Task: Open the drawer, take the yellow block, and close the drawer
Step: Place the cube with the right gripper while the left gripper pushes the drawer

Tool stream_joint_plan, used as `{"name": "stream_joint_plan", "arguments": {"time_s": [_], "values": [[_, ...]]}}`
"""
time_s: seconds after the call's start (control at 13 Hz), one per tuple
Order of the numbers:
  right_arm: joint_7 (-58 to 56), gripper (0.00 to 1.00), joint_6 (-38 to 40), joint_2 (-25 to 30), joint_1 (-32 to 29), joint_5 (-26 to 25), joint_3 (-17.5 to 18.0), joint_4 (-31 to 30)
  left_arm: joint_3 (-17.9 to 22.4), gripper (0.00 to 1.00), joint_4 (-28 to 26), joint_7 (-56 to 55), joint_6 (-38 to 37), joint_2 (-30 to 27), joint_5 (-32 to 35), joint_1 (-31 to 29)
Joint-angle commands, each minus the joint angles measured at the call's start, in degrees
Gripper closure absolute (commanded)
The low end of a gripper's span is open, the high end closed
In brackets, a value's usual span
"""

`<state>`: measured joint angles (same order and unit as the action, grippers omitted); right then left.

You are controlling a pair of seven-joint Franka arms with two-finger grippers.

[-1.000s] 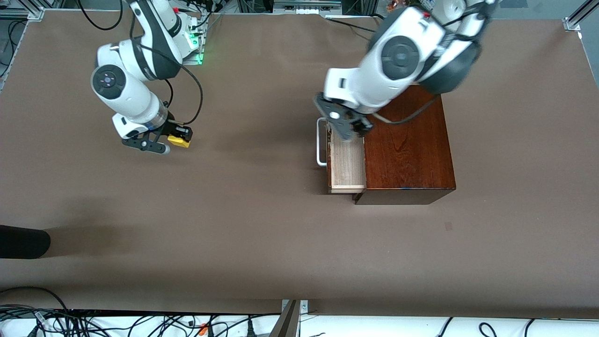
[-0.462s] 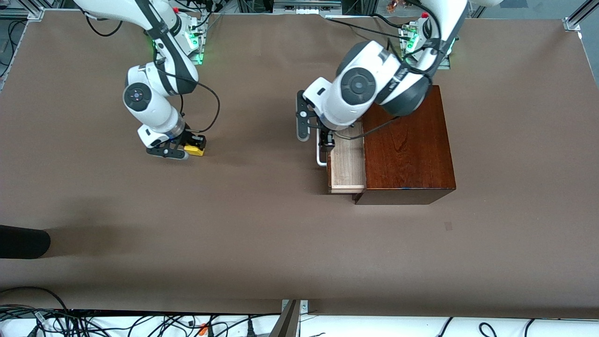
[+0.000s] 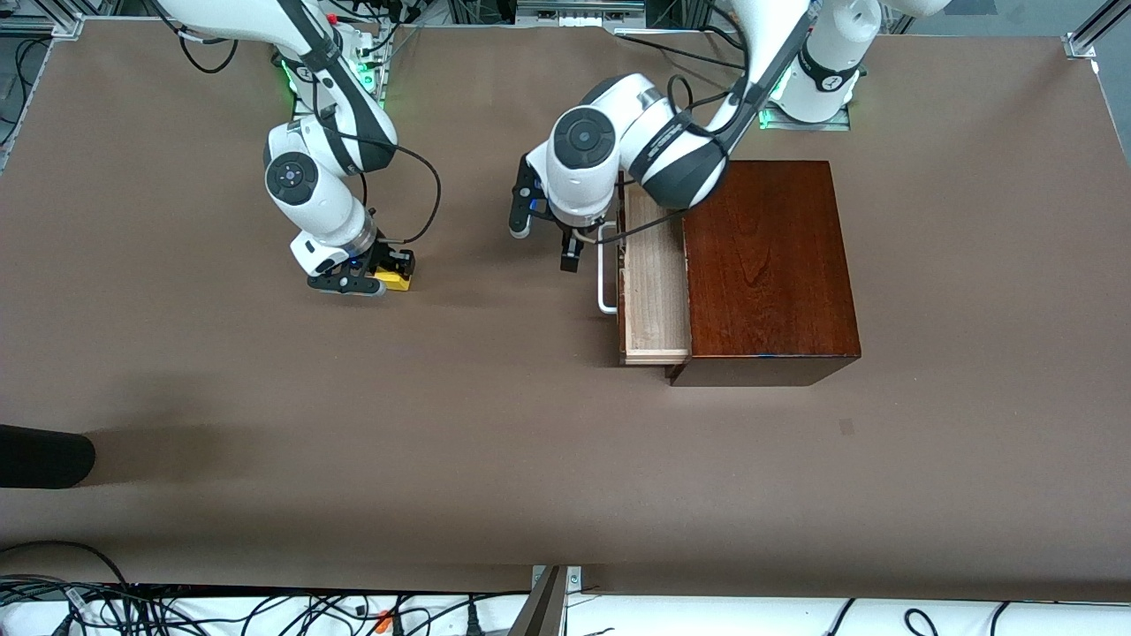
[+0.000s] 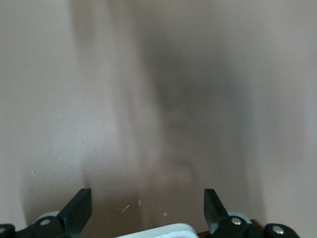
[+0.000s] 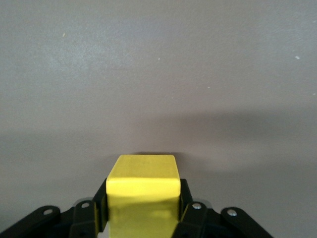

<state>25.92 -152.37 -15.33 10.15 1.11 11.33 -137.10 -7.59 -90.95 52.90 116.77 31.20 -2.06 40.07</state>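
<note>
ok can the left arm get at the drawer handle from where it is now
Probably yes. The left gripper is open and hangs just beside the white handle of the drawer, which stands partly pulled out. Nothing lies between them; the right gripper holds the yellow block well away.

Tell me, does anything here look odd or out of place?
Nothing stands out. The drawer is open, not askew. The right gripper holds the block squarely, and the left gripper, open, is by the handle.
</note>
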Motion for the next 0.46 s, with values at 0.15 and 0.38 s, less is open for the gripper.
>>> {"name": "stream_joint_plan", "arguments": {"time_s": [0.15, 0.38], "values": [[0.10, 0.09, -1.18, -1.64, 0.23, 1.09, 0.10, 0.78, 0.73, 0.00, 1.66, -1.13, -0.41, 2.55, 7.14, 1.76], [-0.78, 0.00, 1.70, 2.91, 0.14, 1.18, -0.08, 0.96, 0.91, 0.00, 1.39, -0.95, -1.19, 2.73, 9.52, 1.59]]}}
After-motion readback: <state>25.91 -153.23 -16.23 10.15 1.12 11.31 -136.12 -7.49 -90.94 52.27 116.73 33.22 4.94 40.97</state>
